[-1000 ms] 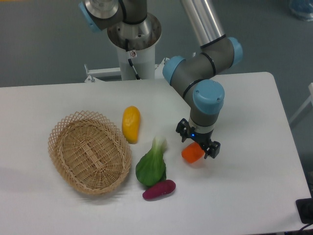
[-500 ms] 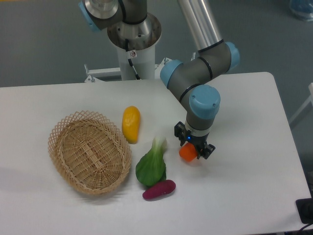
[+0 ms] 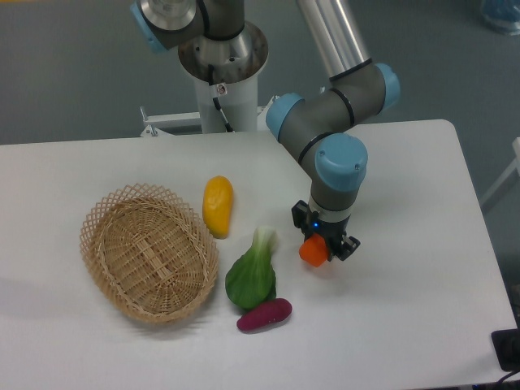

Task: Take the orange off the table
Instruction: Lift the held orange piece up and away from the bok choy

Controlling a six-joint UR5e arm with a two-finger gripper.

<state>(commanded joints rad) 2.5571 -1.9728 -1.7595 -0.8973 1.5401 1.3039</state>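
Observation:
The orange [image 3: 311,253] is a small bright orange toy fruit right of centre on the white table [image 3: 422,276]. My gripper [image 3: 324,244] points straight down on it, its black fingers closed on either side of the fruit. The gripper hides the fruit's upper right part. I cannot tell whether the orange touches the tabletop or hangs just above it.
A green leafy vegetable [image 3: 251,275] lies just left of the orange, with a purple vegetable [image 3: 264,314] below it. A yellow oblong fruit [image 3: 218,205] lies further left, next to a wicker basket [image 3: 146,253]. The robot base [image 3: 221,73] stands at the back.
The gripper has barely shifted, and the orange has stayed with it. More of the fruit is now hidden between the fingers.

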